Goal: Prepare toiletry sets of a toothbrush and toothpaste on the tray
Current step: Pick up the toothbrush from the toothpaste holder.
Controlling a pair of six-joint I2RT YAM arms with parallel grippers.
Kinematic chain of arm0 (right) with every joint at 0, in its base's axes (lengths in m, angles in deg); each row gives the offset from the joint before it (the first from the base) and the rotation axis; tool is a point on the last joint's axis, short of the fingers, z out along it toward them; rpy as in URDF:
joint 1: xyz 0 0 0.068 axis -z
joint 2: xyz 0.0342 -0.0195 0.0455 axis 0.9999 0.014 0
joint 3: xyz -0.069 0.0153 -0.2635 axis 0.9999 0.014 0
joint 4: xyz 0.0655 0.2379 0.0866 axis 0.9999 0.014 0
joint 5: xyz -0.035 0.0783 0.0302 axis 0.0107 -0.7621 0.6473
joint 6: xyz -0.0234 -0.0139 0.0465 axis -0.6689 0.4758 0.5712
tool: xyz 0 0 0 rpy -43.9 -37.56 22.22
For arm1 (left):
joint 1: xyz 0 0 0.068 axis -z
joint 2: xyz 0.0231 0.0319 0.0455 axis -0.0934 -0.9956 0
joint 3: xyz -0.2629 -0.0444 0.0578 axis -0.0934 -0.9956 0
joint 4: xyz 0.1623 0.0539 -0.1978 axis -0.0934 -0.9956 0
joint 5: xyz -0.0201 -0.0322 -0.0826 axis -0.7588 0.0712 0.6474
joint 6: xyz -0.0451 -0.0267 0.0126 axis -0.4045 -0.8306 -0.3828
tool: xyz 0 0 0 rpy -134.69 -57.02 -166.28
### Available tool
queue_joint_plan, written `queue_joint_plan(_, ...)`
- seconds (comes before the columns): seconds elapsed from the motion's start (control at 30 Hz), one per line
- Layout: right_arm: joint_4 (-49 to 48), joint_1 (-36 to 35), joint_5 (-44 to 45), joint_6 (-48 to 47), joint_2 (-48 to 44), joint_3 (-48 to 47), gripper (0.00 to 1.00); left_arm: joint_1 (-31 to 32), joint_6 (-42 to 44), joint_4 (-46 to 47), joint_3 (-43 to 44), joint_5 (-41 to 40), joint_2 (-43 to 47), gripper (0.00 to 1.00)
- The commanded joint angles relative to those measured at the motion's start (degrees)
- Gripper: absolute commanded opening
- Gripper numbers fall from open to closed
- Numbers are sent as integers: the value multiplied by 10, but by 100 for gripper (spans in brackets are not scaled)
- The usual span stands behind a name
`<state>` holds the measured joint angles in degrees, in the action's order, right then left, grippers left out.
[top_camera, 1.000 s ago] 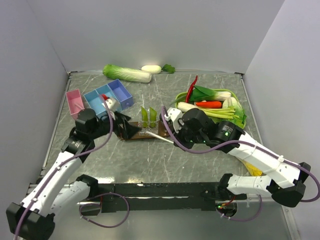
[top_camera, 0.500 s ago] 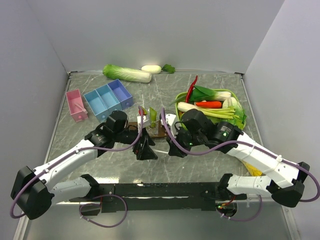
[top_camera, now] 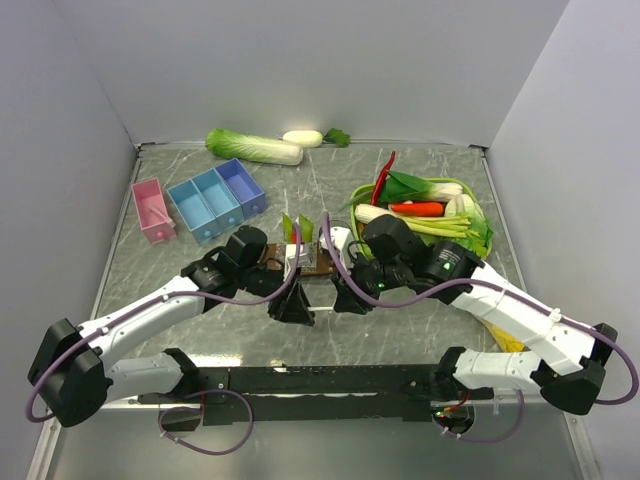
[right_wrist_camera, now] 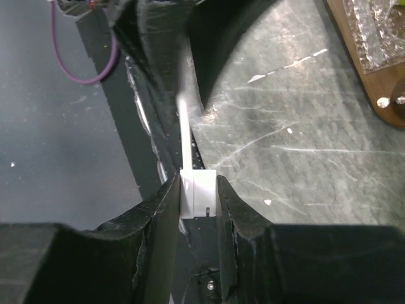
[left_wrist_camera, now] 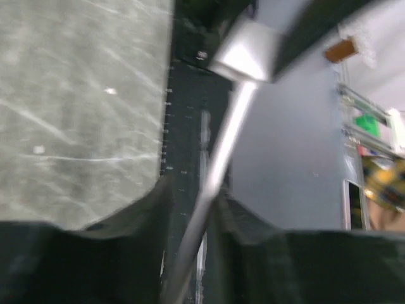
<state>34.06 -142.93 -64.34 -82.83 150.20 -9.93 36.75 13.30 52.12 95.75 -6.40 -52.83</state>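
Your right gripper point(top_camera: 348, 298) is closed partway on a toothbrush point(right_wrist_camera: 187, 149). In its wrist view the squared white end sits snug between both fingers, and the thin shaft runs away from them toward your left gripper point(top_camera: 292, 306). From the left wrist you see the same toothbrush point(left_wrist_camera: 218, 145) as a pale, blurred stick. It passes down between the two dark fingers, which stand close on either side of it. The blur keeps you from telling whether that pincer is actually pinching the shaft or only flanking it. Both grippers meet tip to tip over the bare desk point(top_camera: 400, 330), near its middle and just beside the near edge of the tray point(top_camera: 268, 257), so the toothbrush is off the tray and up in the air between them. On the tray two toothpaste tubes point(top_camera: 290, 229) stand upright side by side toward its far edge, points up. The right wrist view catches one end of the tray point(right_wrist_camera: 370, 85) with some crinkled clear plastic point(right_wrist_camera: 380, 31) lying on it. A blue compartment box point(top_camera: 215, 195) and a pink box point(top_camera: 152, 208) sit toward the desk's far left corner. A green basket point(top_camera: 484, 232) of vegetables sits toward the right edge, and a cabbage point(top_camera: 255, 147) lies along the far edge.
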Motion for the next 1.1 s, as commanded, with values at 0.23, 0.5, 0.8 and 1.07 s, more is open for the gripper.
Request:
queue_joint_plan(0.23, -75, 27, -27, 23, -18, 39, 0, 9, 2, 25, 20, 59, 19, 1)
queue_joint_plan(0.5, -165, 65, -49, 82, -61, 83, 53, 9, -9, 49, 11, 35, 51, 1)
queue_joint_plan(0.8, -255, 136, -118, 138, -134, 134, 69, 8, -17, 67, 3, 16, 83, 1)
queue_joint_plan(1.07, -256, 189, -72, 191, -184, 142, 74, 8, -13, 63, 3, -17, 83, 1)
